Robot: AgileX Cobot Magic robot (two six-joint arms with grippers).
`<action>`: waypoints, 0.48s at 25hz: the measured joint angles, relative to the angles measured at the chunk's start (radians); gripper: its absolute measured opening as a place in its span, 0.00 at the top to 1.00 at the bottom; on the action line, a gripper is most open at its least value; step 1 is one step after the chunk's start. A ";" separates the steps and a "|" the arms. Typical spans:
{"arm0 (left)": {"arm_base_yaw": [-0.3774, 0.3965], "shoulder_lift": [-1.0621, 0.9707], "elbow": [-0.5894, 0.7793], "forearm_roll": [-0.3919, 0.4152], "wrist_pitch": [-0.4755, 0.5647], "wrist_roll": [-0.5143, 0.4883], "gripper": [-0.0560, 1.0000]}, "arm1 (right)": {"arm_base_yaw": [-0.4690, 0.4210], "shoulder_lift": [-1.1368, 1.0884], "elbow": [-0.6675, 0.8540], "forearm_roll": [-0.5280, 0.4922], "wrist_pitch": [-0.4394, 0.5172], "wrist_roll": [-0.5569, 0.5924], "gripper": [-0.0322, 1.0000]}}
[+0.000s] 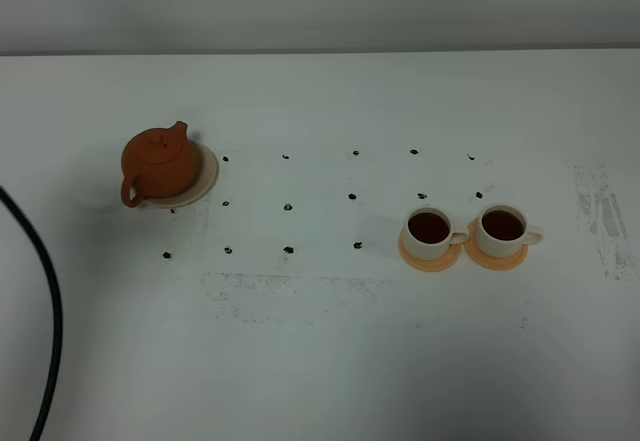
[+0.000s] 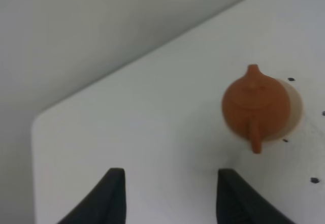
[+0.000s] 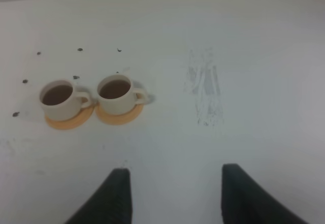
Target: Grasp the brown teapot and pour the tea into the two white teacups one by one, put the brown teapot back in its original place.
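The brown teapot (image 1: 158,163) (image 2: 255,107) stands upright on its beige saucer (image 1: 203,179) (image 2: 293,107) at the table's left. Two white teacups (image 1: 430,232) (image 1: 502,228), each on a small orange saucer, stand side by side at the right, both holding dark reddish-brown tea (image 1: 429,226) (image 3: 57,94). In the right wrist view the cups (image 3: 61,100) (image 3: 118,93) lie ahead of the gripper. My left gripper (image 2: 170,196) is open and empty, back from the teapot. My right gripper (image 3: 175,193) is open and empty, away from the cups. Neither gripper shows in the exterior high view.
A black cable (image 1: 45,331) curves along the table's left edge. A grid of small black dots (image 1: 288,206) marks the white table between teapot and cups. A grey scuff patch (image 1: 603,216) lies at the far right. The table's far corner (image 2: 38,120) shows in the left wrist view.
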 joint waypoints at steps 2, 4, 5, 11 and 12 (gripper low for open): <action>0.000 -0.087 0.000 0.006 0.033 0.000 0.53 | 0.000 0.000 0.000 0.000 0.000 0.000 0.56; 0.000 -0.166 0.000 0.006 0.053 0.000 0.53 | 0.000 0.000 0.000 0.000 0.000 0.000 0.56; 0.000 -0.209 0.000 0.006 0.060 0.000 0.53 | 0.000 0.000 0.000 0.000 0.000 0.000 0.56; 0.000 -0.393 0.000 -0.083 0.078 -0.022 0.53 | 0.000 0.000 0.000 0.000 0.000 0.000 0.56; 0.000 -0.413 0.000 -0.110 0.083 -0.034 0.53 | 0.000 0.000 0.000 0.000 0.000 0.000 0.56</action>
